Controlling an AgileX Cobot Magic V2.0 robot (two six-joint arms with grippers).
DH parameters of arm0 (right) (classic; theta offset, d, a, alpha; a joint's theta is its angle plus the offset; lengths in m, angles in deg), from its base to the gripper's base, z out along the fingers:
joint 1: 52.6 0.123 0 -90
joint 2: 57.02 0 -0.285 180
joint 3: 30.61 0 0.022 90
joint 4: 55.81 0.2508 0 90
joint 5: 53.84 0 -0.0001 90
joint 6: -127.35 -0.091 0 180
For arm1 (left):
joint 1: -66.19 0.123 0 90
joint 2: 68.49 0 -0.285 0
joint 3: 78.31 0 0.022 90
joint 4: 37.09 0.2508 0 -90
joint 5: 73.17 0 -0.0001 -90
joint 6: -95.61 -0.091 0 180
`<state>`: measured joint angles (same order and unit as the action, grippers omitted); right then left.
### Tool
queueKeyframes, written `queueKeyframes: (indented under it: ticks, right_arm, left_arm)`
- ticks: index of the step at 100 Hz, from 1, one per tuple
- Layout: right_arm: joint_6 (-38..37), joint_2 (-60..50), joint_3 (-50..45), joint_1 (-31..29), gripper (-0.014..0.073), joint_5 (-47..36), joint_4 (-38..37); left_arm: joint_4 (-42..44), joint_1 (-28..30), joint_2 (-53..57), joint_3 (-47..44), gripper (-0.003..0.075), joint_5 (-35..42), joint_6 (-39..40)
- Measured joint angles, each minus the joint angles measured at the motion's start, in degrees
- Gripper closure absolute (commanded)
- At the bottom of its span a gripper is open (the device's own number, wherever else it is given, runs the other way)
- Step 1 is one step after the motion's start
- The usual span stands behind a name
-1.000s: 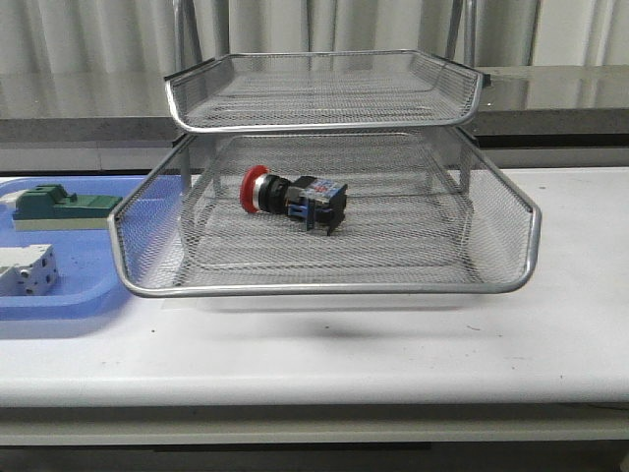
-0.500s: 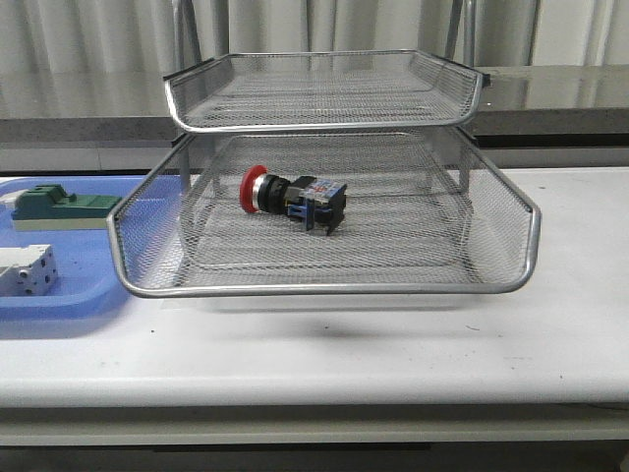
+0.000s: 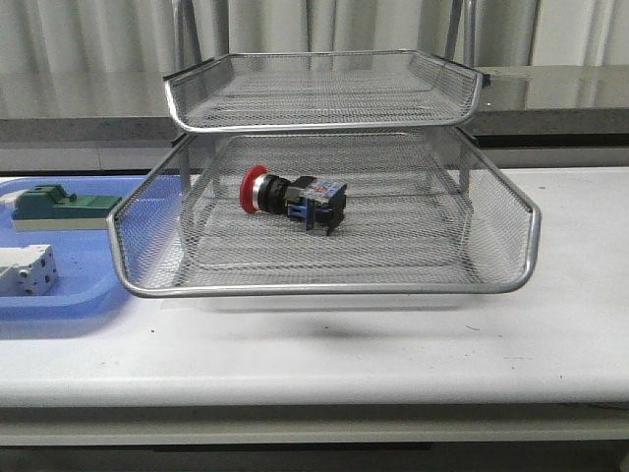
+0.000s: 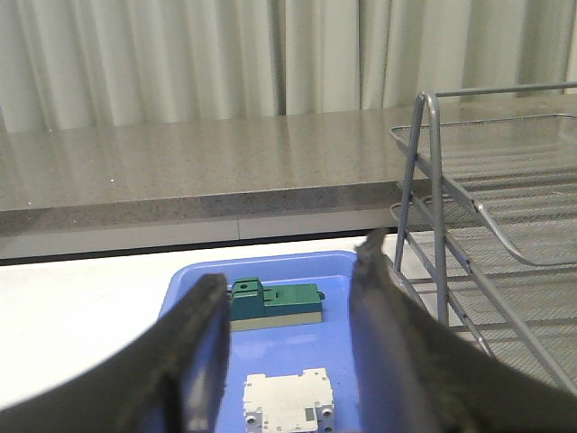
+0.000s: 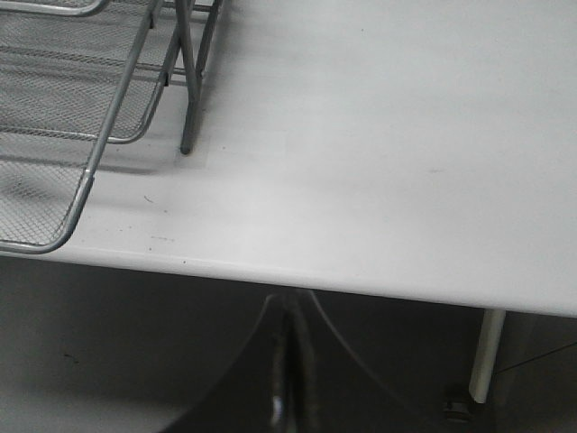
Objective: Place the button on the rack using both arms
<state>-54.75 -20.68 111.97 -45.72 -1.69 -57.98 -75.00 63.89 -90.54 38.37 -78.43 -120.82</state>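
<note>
I see the button [image 3: 294, 201] lying in the rack [image 3: 324, 288]; left gripper [image 4: 288, 347] spread empty, right gripper [image 5: 287, 379] closed empty; a stray arm could jolt it.

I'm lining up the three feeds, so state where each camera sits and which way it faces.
Front view: ahead of the table, facing the rack holding the button; no robot parts show.
Left wrist view: above the blue tray, facing the curtain; open jaws of the left gripper show.
Right wrist view: off the table's front edge, looking down; shut right gripper.
All three share the rack.
</note>
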Motion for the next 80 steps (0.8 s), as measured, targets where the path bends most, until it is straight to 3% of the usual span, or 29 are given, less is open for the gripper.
queueKeyframes:
  ticks: [15,80]
  right_arm:
    - [0.0,0.0,0.0,0.0,0.0662,0.0,0.0]
    - [0.0,0.0,0.0,0.0,0.0662,-0.51,1.29]
  left_arm:
    - [0.0,0.0,0.0,0.0,0.074,0.0,0.0]
    - [0.0,0.0,0.0,0.0,0.0741,0.0,0.0]
